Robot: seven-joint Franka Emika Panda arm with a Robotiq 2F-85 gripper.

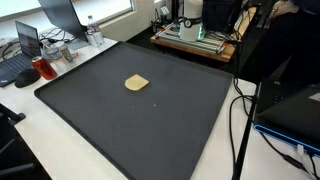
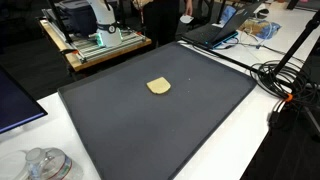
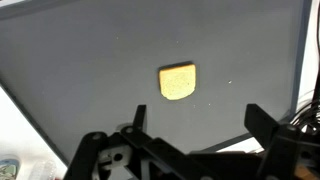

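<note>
A small flat yellow-tan piece, like a sponge or cracker (image 1: 136, 84) (image 2: 158, 87) (image 3: 178, 81), lies alone on a large dark grey mat (image 1: 150, 120) (image 2: 170, 130) (image 3: 90, 60). In the wrist view my gripper (image 3: 196, 118) hangs well above the mat with its two black fingers (image 3: 262, 122) spread wide and nothing between them. The yellow piece sits on the mat just beyond the gap between the fingers, slightly toward the left finger. The gripper does not show in either exterior view.
A wooden bench with a machine (image 1: 195, 35) (image 2: 95, 35) stands behind the mat. Cables (image 1: 240, 110) (image 2: 285, 85) run along one side. A red can and laptop (image 1: 35, 60) sit at another corner, and a clear plastic item (image 2: 40, 162) lies on the white table.
</note>
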